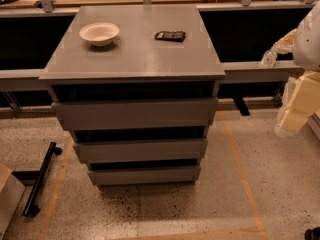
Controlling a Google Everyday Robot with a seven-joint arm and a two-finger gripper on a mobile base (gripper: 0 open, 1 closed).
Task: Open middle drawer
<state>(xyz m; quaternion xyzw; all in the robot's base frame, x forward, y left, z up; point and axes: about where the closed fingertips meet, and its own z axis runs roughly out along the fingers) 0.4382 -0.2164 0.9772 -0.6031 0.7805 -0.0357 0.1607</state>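
Camera view: the drawer cabinet fills the centre, and the middle drawer [140,150] sits just below centre at 6 o'clock, between the top drawer [135,114] and the bottom drawer [144,175]. It looks closed. The dark slot along its upper edge is probably the only place to hook and pull, since no handle shows.

On the counter [140,59], a white bowl [99,33] rests at 11 o'clock and a dark packet [170,35] at 12 o'clock. Both are back from the front edge, so a drawer pull should not disturb them.

The pincer [291,115] hangs at 3 o'clock, well apart from the cabinet and beside its right flank. It touches nothing, and it is wide open. It seems parked clear, with the approach not yet begun.
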